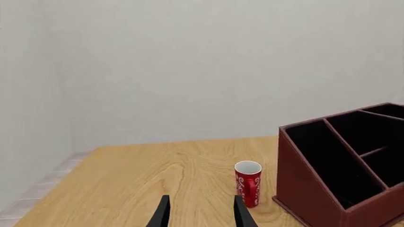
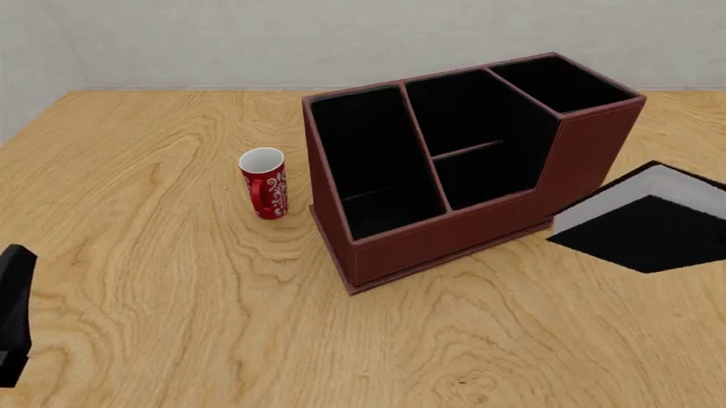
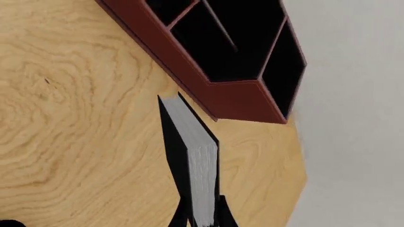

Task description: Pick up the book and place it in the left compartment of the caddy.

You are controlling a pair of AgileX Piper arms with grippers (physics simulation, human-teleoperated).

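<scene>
Left wrist: we're seeing the left jaws [image 1: 200, 213] standing apart with nothing between them, hovering over the worktop [image 1: 139, 179]. The red mug [image 1: 248, 182] is sitting just ahead of the jaws' one finger, the caddy [image 1: 315, 189] just beyond the mug, off to that same side.

Front: the caddy's left compartment [image 2: 375, 161] is showing only black lining. The book [image 2: 647, 225] is hanging tilted just beside the caddy's raised end. We're catching only a dark bit of the left arm [image 2: 14, 314] at the frame edge.

Right wrist: the right jaws [image 3: 200, 215] are clamping the book's near end, white page edges facing us, book running straight out from the jaws toward the caddy's low front wall.
</scene>
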